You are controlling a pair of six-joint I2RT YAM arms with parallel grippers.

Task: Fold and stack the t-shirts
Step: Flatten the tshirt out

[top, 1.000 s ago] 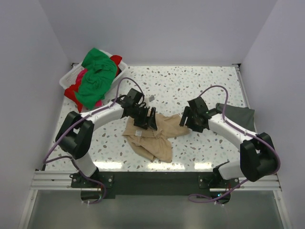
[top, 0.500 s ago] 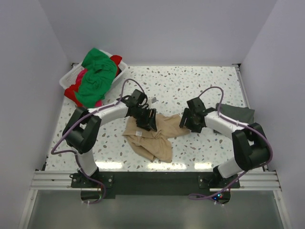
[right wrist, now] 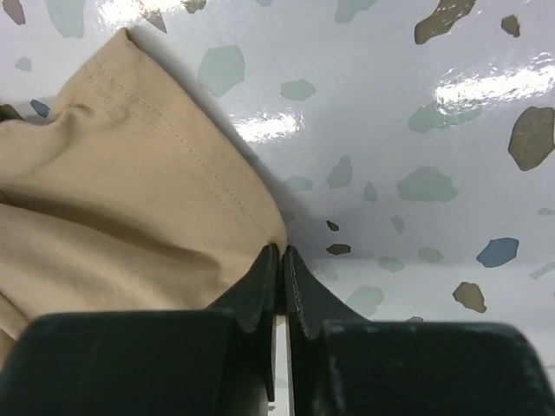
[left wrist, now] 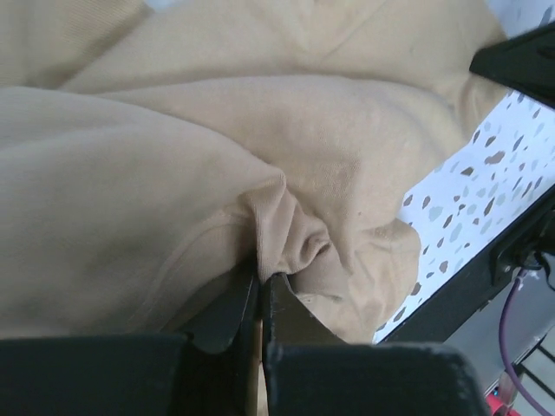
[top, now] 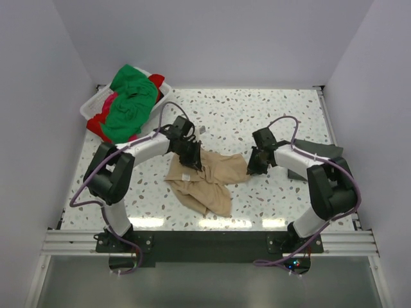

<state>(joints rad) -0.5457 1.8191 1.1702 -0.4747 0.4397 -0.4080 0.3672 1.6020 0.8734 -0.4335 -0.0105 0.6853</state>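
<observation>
Laundry heaps at far left: a green shirt (top: pixel 131 102) and a red shirt (top: pixel 96 125) spill over the white basket (top: pixel 92 102). My left pincer (left wrist: pixel 260 290) is clamped on a bunched fold of the tan shirt (top: pixel 207 185) crumpled on the counter (top: pixel 237 115), my right pincer (right wrist: pixel 282 260) pinches its hem corner, and a dark grey shirt (top: pixel 324 153) lies farther right.

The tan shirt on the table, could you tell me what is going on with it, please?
Both grippers are pinched shut on the tan t-shirt, which lies crumpled mid-table: the left gripper on a fold near its middle, the right gripper on its right hem corner. It is not yet folded. A dark grey t-shirt lies off to the right; other shirts fill the white basket.
</observation>
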